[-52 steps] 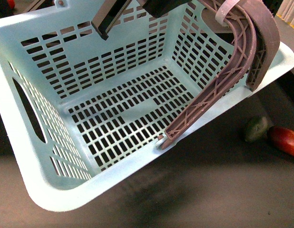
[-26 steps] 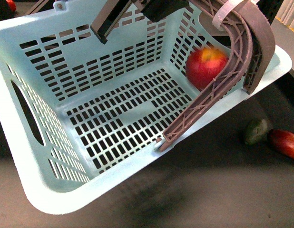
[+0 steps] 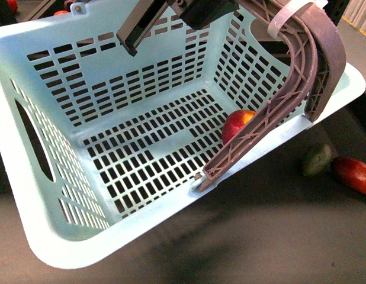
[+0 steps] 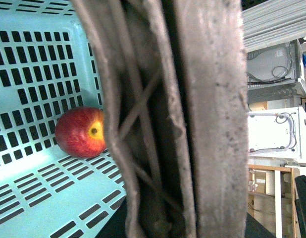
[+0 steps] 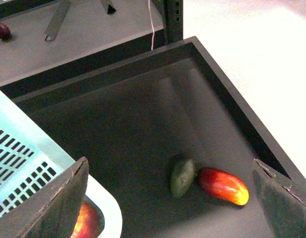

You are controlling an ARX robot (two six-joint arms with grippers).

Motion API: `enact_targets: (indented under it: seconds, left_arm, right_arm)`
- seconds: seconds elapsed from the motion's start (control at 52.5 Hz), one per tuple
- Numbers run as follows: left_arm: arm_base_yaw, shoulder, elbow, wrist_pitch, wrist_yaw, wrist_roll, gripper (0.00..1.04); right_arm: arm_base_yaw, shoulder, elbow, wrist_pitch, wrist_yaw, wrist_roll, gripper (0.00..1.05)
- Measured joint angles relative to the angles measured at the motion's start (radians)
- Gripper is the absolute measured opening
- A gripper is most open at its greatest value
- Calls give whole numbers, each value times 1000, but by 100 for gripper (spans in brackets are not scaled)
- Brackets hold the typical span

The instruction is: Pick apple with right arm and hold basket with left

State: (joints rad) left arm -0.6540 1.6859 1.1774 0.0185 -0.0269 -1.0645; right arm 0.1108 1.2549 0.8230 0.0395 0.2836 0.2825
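Pale-blue plastic basket hangs tilted from the left gripper, apparently clamped on its brown handle, so the apple rests on the slotted floor against a side wall, while the right gripper hovers outside, spread wide and empty.

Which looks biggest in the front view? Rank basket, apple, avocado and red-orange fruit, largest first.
1. basket, by far.
2. apple, though the handle hides part.
3. red-orange fruit, though the picture's edge cuts it.
4. avocado.
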Motion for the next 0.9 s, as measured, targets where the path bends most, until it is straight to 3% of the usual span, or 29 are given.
enact_targets:
  seconds: [0.172, 0.21, 0.267, 0.343, 0.534, 0.667, 0.896]
  left_arm:
    - [-3, 1, 0, 0, 2, -2, 16]
    - [-3, 1, 0, 0, 1, -3, 16]
    - [-3, 1, 0, 0, -4, 1, 16]
    - [0, 1, 0, 0, -6, 1, 16]
    - [0, 1, 0, 0, -2, 1, 16]
    - [0, 1, 0, 0, -5, 2, 16]
    - [0, 1, 0, 0, -3, 2, 16]
  right_arm:
    - [0, 1, -2, 0, -6, 6, 96]
    - [-6, -2, -26, 67, -49, -21, 93]
    - [-21, -26, -141, 344, -173, -116, 81]
    - [-31, -78, -296, 584, -211, -216, 64]
    - [-97, -214, -498, 668, -280, -266, 22]
    - [-109, -278, -570, 673, -282, -275, 2]
    - [-109, -417, -677, 643, -282, -278, 2]
